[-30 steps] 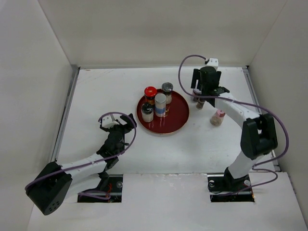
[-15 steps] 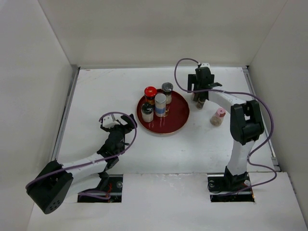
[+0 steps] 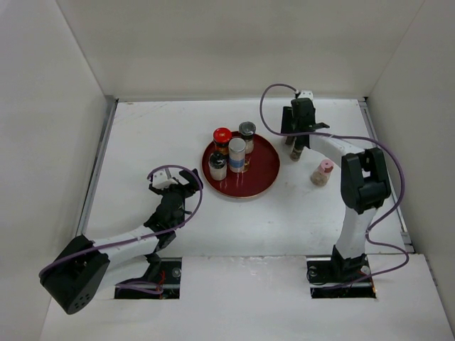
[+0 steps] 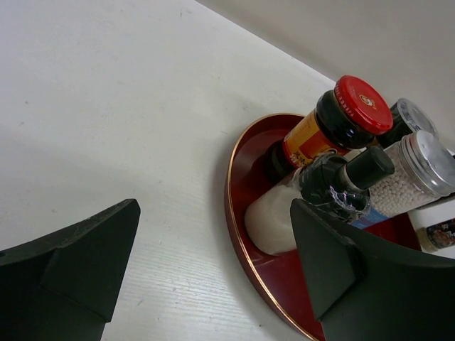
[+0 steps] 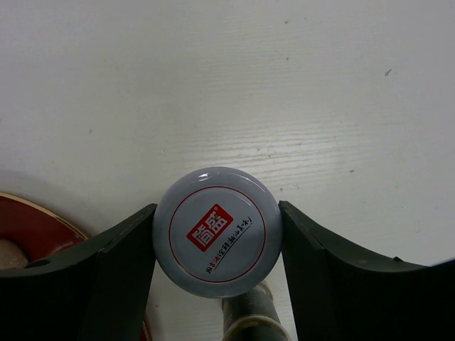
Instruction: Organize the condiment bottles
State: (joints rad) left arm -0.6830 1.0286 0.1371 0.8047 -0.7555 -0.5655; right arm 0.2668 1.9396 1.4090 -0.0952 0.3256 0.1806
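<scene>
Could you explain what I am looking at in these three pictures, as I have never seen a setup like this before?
These are two robot arms bolted at the near edge of a white table. The top view looks down from above and behind them; the other two come from cameras on each wrist. A round red tray carries four upright condiment bottles. A pink-capped jar stands alone, right of the tray. The left end effector is open and empty, facing the tray. The right end effector is closed on a round grey-capped jar with a red logo, beside the tray.
</scene>
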